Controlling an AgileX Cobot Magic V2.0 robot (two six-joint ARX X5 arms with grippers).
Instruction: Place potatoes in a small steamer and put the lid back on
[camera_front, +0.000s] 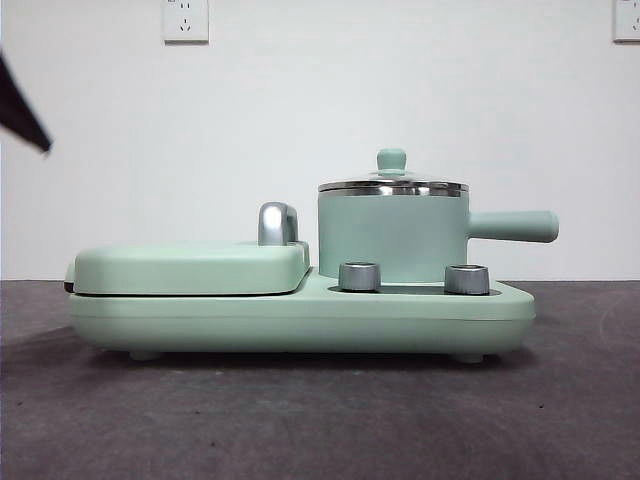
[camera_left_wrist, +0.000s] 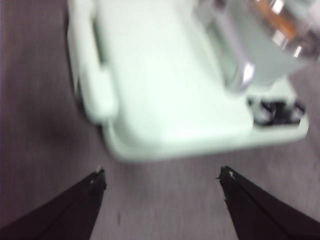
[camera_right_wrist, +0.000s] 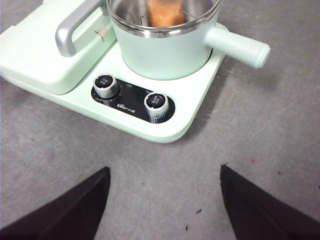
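The small steamer (camera_front: 392, 235) stands on the right half of the green appliance, its straight handle (camera_front: 515, 226) pointing right. The lid (camera_front: 392, 186) sits on it, knob up. An orange-brown potato (camera_right_wrist: 165, 12) shows inside the steamer (camera_right_wrist: 165, 50) in the right wrist view, and as an orange blur (camera_left_wrist: 280, 20) in the left wrist view. My right gripper (camera_right_wrist: 165, 170) hangs open over the table in front of the two dials, holding nothing. My left gripper (camera_left_wrist: 162, 175) is open and empty, off the griddle end of the appliance. That view is blurred.
A flat green lidded griddle (camera_front: 190, 265) with a chrome handle (camera_front: 277, 223) fills the appliance's left half. Two steel dials (camera_front: 360, 276) (camera_front: 466, 279) sit on the base in front of the pot. A black arm tip (camera_front: 22, 108) shows at the upper left edge.
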